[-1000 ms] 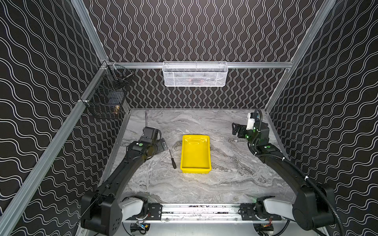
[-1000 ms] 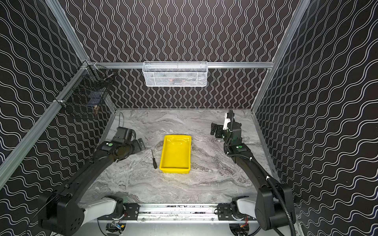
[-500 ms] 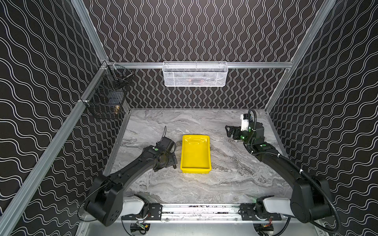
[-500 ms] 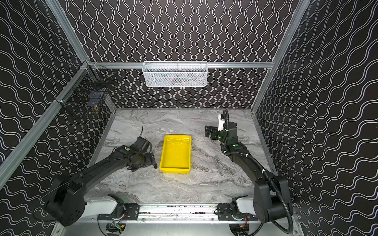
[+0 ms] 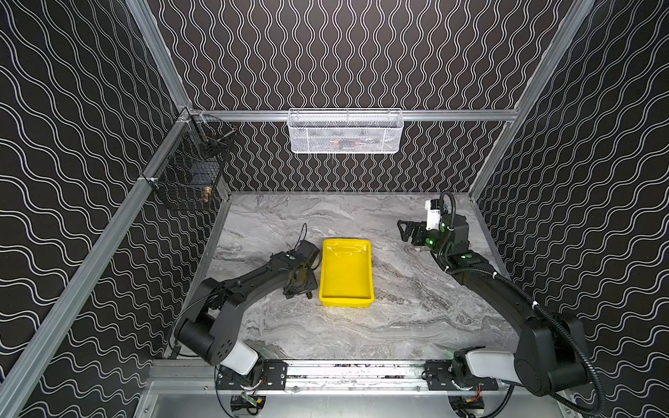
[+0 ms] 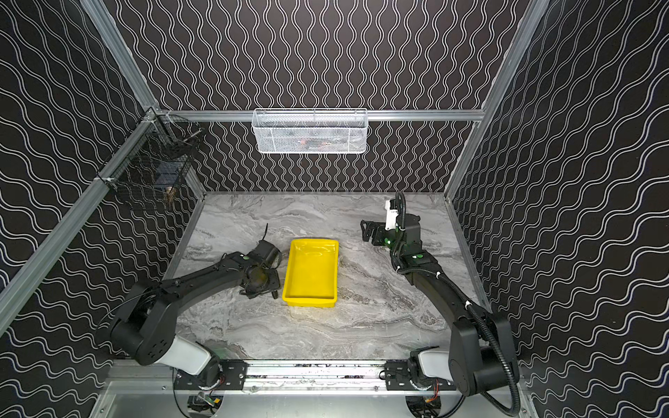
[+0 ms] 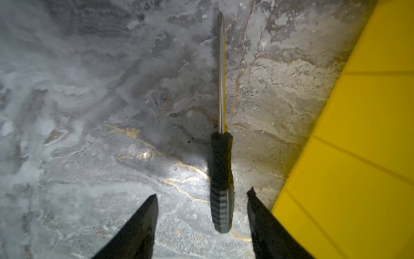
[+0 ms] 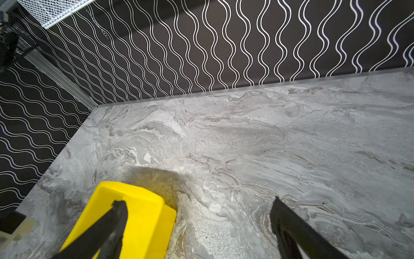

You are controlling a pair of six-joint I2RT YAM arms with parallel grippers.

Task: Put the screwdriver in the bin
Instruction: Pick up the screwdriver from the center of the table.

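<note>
Since a second ago the left arm has swung in from the tabletop's [image 5: 398, 325] edge and dropped beside the bin [image 5: 346, 271]. Left pincer [image 7: 201, 197] now straddles the screwdriver [image 7: 220, 175], which lies flat on the tabletop just beside the bin's long wall, shaft pointing away from the pincer. Jaws partly open, narrowing, a gap on each side of the handle; nothing gripped yet. Judgement: grasp is imminent, lift not begun. Right pincer [image 8: 197, 210] released, empty, hovering near the bin's far corner.

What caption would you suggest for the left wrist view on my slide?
Open left gripper straddling the black handle of the screwdriver lying on the marble table beside the yellow bin.
</note>
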